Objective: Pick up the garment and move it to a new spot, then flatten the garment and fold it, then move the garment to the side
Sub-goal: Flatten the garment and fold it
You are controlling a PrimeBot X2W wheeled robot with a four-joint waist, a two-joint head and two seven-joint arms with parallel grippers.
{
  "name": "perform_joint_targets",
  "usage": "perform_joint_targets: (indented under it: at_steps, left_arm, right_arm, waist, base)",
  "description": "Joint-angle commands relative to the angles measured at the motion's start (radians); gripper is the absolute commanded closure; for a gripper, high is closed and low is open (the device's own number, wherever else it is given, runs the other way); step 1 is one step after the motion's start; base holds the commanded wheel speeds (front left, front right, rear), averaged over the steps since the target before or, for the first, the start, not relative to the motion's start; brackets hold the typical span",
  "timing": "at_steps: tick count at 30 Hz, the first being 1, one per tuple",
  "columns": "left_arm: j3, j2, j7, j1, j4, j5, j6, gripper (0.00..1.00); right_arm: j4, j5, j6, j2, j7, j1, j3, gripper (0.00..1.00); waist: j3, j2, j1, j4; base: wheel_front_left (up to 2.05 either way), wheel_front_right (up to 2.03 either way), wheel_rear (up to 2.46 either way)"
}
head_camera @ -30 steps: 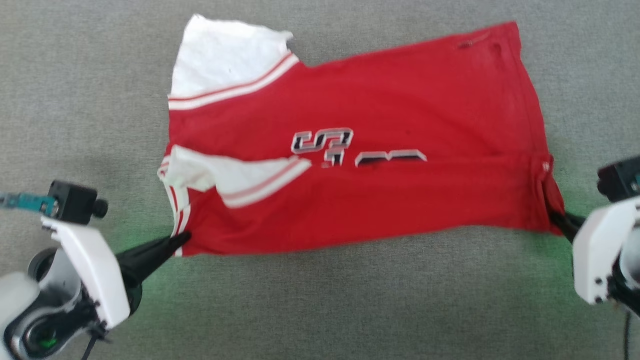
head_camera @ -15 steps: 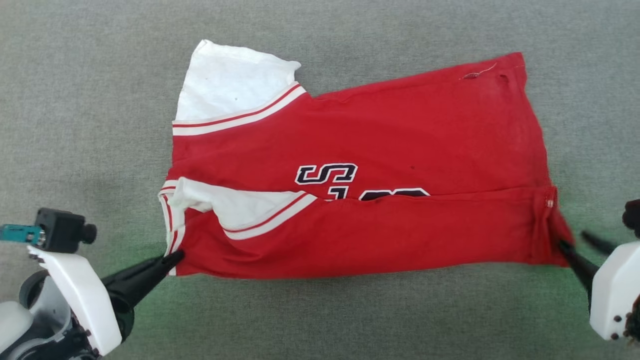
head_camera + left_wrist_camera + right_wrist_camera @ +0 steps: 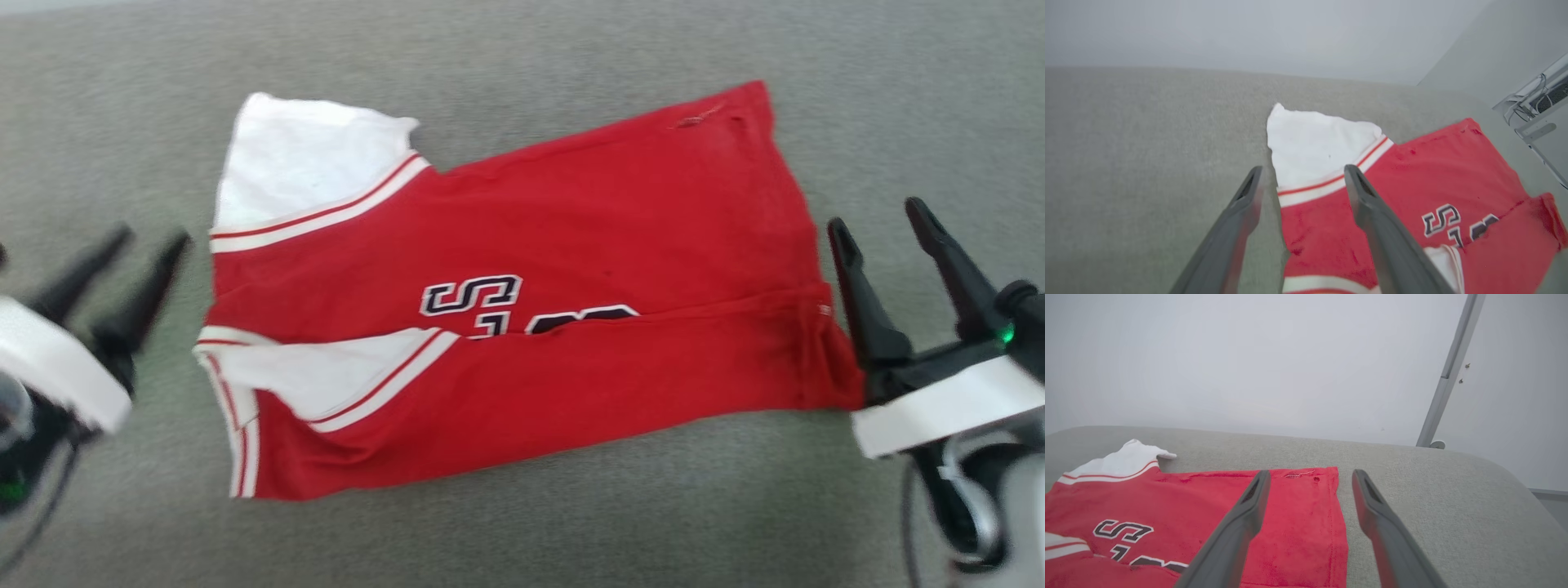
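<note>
head view: both dark grippers gape wide and empty, the left gripper (image 3: 152,237) near the collar end, the right gripper (image 3: 875,215) just beside the hem. between them the red jersey t-shirt with white sleeves (image 3: 571,245) lies on the grey fabric surface (image 3: 522,523), its long axis running gripper to gripper and its near edge folded over. the right seems nearer, though the left is blurred.

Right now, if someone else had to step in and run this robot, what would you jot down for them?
Left gripper: open, holding nothing, beside the sleeve end of the garment.
Right gripper: open, holding nothing, by the hem end.
The garment lies on the grey surface, near long side folded over the front, half covering the lettering.
Done: laid out, first fold made.
Left: far white sleeve lies unfolded; finish folding, then move it aside.
</note>
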Motion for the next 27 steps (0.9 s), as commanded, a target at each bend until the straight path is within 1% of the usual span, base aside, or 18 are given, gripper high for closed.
perform_joint_targets:
  at_steps: [1, 4, 5, 6, 9, 12, 15, 17, 18, 20, 23, 24, 26, 27]
  left_arm:
    - [0.023, -0.023, -0.003, -0.057, 0.055, 0.009, 0.008, 0.00]
    - [0.038, -0.047, 0.027, -0.146, 0.144, 0.032, 0.000, 0.00]
    - [0.038, -0.047, 0.027, -0.146, 0.144, 0.032, 0.000, 0.00]
    - [0.039, -0.055, 0.045, -0.175, 0.177, 0.040, -0.006, 0.00]
    - [0.029, -0.079, 0.127, -0.268, 0.279, 0.060, -0.023, 0.00]
    - [0.007, -0.103, 0.249, -0.363, 0.382, 0.066, -0.045, 0.00]
    - [-0.025, -0.113, 0.392, -0.445, 0.478, 0.075, -0.070, 0.00]
    - [-0.044, -0.112, 0.475, -0.498, 0.539, 0.090, -0.075, 0.00]
    - [-0.051, -0.116, 0.520, -0.517, 0.570, 0.086, -0.080, 0.00]
    - [-0.062, -0.125, 0.623, -0.546, 0.629, 0.062, -0.074, 0.00]
    - [-0.084, -0.130, 0.776, -0.583, 0.689, 0.035, -0.077, 0.00]
    - [-0.092, -0.136, 0.810, -0.587, 0.696, 0.039, -0.083, 0.00]
    - [-0.088, -0.151, 0.857, -0.600, 0.706, 0.011, -0.096, 0.00]
    - [-0.088, -0.157, 0.872, -0.607, 0.706, 0.005, -0.102, 0.53]
  right_arm:
    - [0.040, -0.021, -0.001, 0.041, -0.095, -0.023, 0.011, 0.00]
    - [0.094, -0.041, -0.001, 0.075, -0.179, -0.046, 0.040, 0.00]
    - [0.094, -0.041, -0.001, 0.075, -0.179, -0.046, 0.040, 0.00]
    - [0.111, -0.045, -0.001, 0.083, -0.194, -0.052, 0.052, 0.00]
    - [0.150, -0.042, -0.001, 0.105, -0.219, -0.071, 0.057, 0.00]
    - [0.179, -0.027, -0.001, 0.119, -0.225, -0.088, 0.057, 0.00]
    - [0.201, -0.022, -0.001, 0.123, -0.231, -0.101, 0.067, 0.00]
    - [0.207, -0.017, -0.001, 0.127, -0.235, -0.108, 0.077, 0.00]
    - [0.210, -0.014, -0.001, 0.127, -0.234, -0.109, 0.079, 0.00]
    - [0.216, -0.011, -0.001, 0.131, -0.232, -0.110, 0.083, 0.00]
    - [0.218, -0.008, -0.001, 0.134, -0.224, -0.108, 0.081, 0.00]
    - [0.217, -0.007, -0.001, 0.134, -0.226, -0.108, 0.080, 0.00]
    - [0.219, -0.004, -0.001, 0.130, -0.214, -0.117, 0.082, 0.00]
    - [0.220, -0.003, -0.001, 0.126, -0.206, -0.127, 0.087, 0.00]
  waist:
    - [0.005, 0.0000, 0.0000, -0.041]
    - [0.021, 0.0000, 0.0000, -0.090]
    - [0.021, 0.0000, 0.0000, -0.090]
    - [0.026, 0.0000, 0.0000, -0.107]
    - [0.041, 0.0000, 0.0000, -0.153]
    - [0.059, 0.0000, 0.0000, -0.192]
    - [0.080, 0.0000, 0.0000, -0.223]
    - [0.095, 0.0000, 0.0000, -0.241]
    - [0.100, 0.0000, 0.0000, -0.250]
    - [0.112, 0.0000, 0.0000, -0.262]
    - [0.126, 0.0000, 0.0000, -0.270]
    - [0.129, 0.0000, 0.0000, -0.271]
    - [0.136, 0.0000, 0.0000, -0.269]
    - [0.138, 0.0000, 0.0000, -0.266]
  base:
    - [0.00, 0.00, 0.00]
    - [0.00, 0.00, 0.00]
    - [0.00, 0.00, 0.00]
    - [0.00, 0.00, 0.00]
    - [0.00, 0.00, 0.00]
    - [0.00, 0.00, 0.00]
    - [0.00, 0.00, 0.00]
    - [0.00, 0.00, 0.00]
    - [0.00, 0.00, 0.00]
    - [0.00, 0.00, 0.00]
    - [0.00, 0.00, 0.00]
    - [0.00, 0.00, 0.00]
    - [0.00, 0.00, 0.00]
    - [0.00, 0.00, 0.00]
